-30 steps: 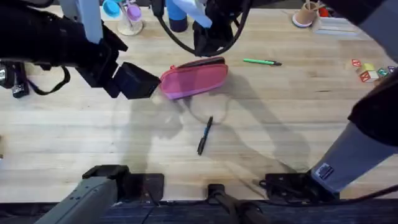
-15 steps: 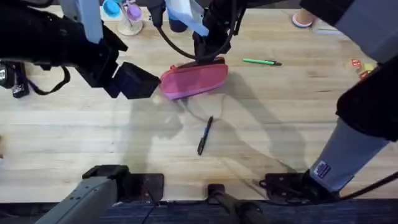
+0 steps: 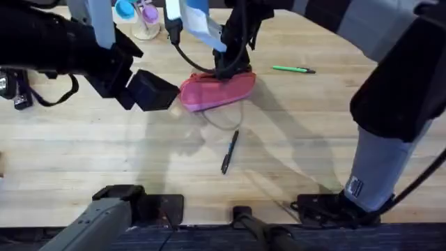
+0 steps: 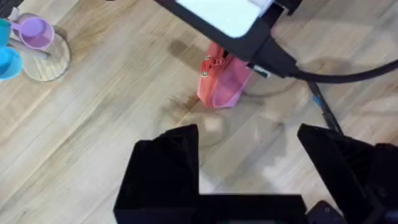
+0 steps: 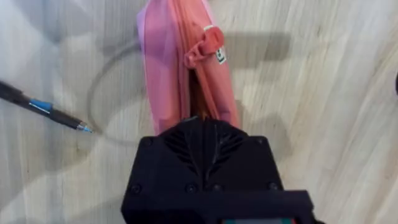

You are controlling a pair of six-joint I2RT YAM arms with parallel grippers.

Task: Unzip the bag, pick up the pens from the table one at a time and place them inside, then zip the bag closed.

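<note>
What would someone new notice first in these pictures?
The pink bag at the table's far middle, with the right end effector down on its top edge. Then the two pens: a dark one mid-table, a green one to the bag's right.

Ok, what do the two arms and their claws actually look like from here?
Both arms are black with grey sections. The left claw has broad, flat black fingers. The right claw sits on a ribbed black housing, with a black cable looping beside a white and blue block.
</note>
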